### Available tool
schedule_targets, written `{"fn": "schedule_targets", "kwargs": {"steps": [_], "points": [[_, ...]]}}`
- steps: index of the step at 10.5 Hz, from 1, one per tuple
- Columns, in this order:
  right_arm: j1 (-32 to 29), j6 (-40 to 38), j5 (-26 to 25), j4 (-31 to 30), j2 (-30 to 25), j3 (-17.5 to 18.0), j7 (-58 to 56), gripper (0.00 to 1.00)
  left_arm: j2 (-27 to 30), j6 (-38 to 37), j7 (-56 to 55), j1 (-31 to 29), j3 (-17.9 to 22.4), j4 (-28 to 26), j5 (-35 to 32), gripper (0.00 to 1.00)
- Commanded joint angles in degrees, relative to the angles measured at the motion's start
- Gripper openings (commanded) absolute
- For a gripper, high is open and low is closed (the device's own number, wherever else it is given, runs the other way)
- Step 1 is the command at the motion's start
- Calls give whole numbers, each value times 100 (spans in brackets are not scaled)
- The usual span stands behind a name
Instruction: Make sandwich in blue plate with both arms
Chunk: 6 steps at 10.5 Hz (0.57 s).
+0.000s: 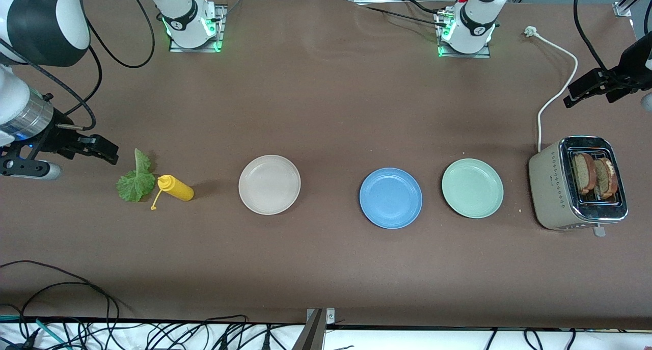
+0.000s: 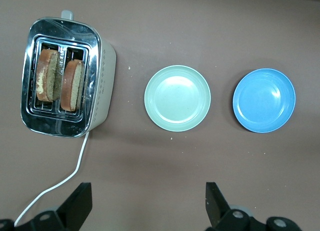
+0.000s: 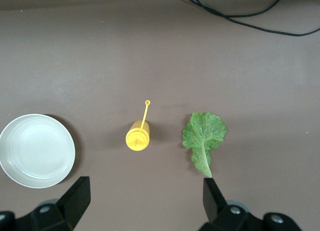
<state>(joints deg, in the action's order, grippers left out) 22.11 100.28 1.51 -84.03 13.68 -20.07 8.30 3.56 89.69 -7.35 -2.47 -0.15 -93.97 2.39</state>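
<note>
The blue plate (image 1: 390, 197) (image 2: 264, 100) lies bare near the table's middle. Two brown bread slices (image 1: 585, 172) (image 2: 47, 75) stand in the slots of a toaster (image 1: 547, 187) (image 2: 105, 76) at the left arm's end. A green lettuce leaf (image 1: 136, 179) (image 3: 203, 135) lies flat at the right arm's end. My left gripper (image 1: 570, 98) (image 2: 148, 196) hangs open and holds nothing, over bare table beside the toaster. My right gripper (image 1: 109, 154) (image 3: 145, 191) is open too, over the table just beside the leaf's stem.
A mint-green plate (image 1: 472, 188) (image 2: 177, 97) sits between the blue plate and the toaster. An off-white plate (image 1: 269, 184) (image 3: 36, 150) and a yellow sauce bottle (image 1: 175, 188) (image 3: 138, 137) lie toward the lettuce. The toaster's white cord (image 1: 558, 90) runs toward the left arm's base.
</note>
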Motion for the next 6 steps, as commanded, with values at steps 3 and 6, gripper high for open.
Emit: {"fn": "schedule_targets", "kwargs": {"steps": [3,6], "points": [[56,-43,-71,44,-6,3,41,100,-48,-119,94,-96,6,116,-142,100],[56,-35,-71,53,12,3,40,100,-75,-118,94,-105,6,107,-212,100]]}}
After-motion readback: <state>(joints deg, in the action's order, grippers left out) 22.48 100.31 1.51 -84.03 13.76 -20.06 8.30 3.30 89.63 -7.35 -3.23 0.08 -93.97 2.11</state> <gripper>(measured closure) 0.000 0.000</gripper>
